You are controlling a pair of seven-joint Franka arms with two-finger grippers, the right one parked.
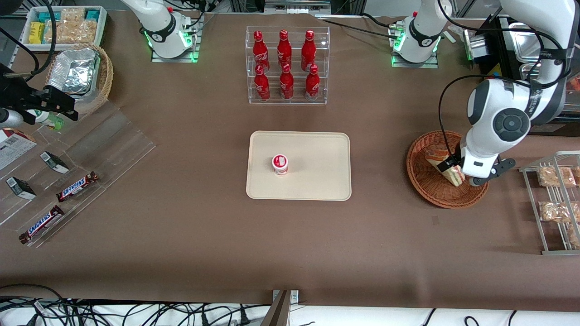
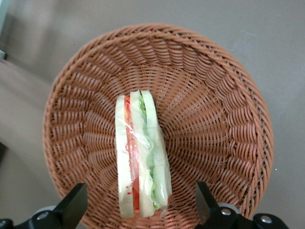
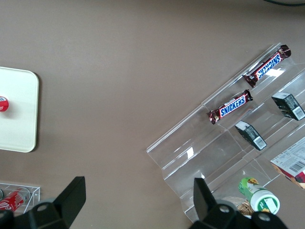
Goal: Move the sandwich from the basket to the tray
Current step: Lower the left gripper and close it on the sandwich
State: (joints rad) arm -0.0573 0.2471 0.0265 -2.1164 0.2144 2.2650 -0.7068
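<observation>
The tool (image 2: pixel 138 210) hung just above the sandwich (image 2: pixel 140 162), its two fingers (image 2: pixel 71 205) spread wide on either side of the wedge, gripping nothing. The sandwich lay inside the basket (image 2: pixel 214 119), well apart from the tray (image 1: pixel 317 149) on the counter (image 1: pixel 290 244).

"SNICKERS" reads in blue letters on two brown-wrapped chocolate bars (image 1: pixel 77 186) (image 1: pixel 41 223) lying on the clear acrylic stepped shelf (image 1: pixel 113 145) (the same word shows on both in the parked arm's wrist view). The six red bottles (image 1: pixel 284 63) carry white script too small to make out.

The robot rule asks that the gripper (image 1: pixel 457 174) be placed: it hangs over the round reddish-brown wicker basket (image 1: pixel 426 185).
</observation>
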